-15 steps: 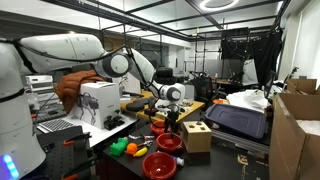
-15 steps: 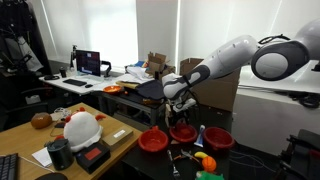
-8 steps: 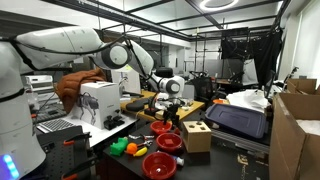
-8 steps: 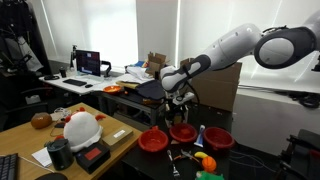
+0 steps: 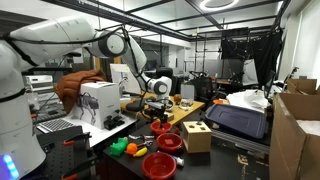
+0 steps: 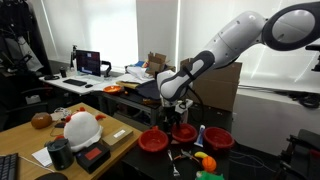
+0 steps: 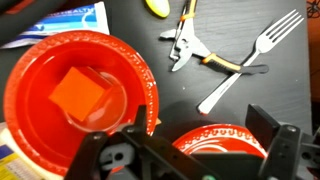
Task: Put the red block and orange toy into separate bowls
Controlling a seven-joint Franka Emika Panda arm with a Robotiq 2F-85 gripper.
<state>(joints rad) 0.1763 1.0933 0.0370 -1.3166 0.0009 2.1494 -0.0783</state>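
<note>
In the wrist view a red block lies inside a glossy red bowl at the left. A second red bowl lies right under my gripper, which is open and empty above it. In both exterior views the gripper hangs above the bowls at the table's end. The orange toy lies on the table near the front edge, apart from the bowls.
Pliers, a fork and a yellow piece lie on the dark table beyond the bowls. A tan wooden box stands beside the bowls. A green toy lies next to the orange toy.
The arm has moved sideways above the bowls, with the gripper rising a little. The gripper stays open and empty.
</note>
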